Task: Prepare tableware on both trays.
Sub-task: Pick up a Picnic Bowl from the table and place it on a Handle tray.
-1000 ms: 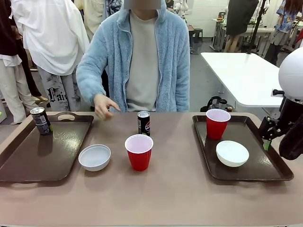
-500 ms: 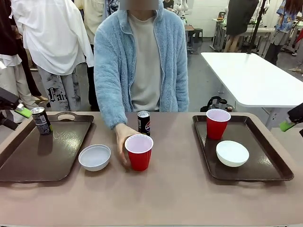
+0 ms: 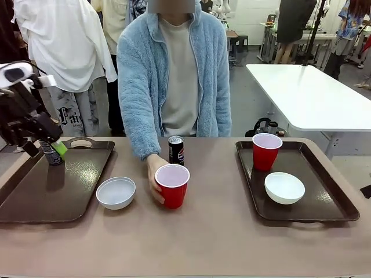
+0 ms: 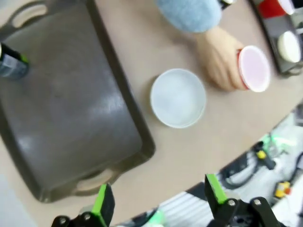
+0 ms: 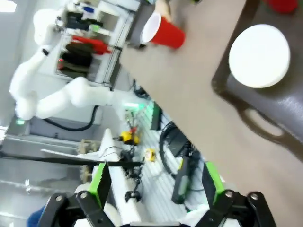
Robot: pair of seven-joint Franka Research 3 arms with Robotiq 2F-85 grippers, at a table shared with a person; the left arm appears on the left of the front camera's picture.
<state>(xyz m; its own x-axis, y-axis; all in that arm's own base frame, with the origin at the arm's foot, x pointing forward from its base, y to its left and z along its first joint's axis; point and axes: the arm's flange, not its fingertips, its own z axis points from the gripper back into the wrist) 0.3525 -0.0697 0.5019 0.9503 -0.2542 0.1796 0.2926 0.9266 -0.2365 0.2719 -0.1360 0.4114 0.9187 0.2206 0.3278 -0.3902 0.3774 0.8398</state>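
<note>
person's hand grasped the middle cup, probably for the left tray, where my spread, empty left pincer had arrived.

The worktop is brown and smooth. Behind it stands a big white table on a grey floor. The far wall is white.
</note>
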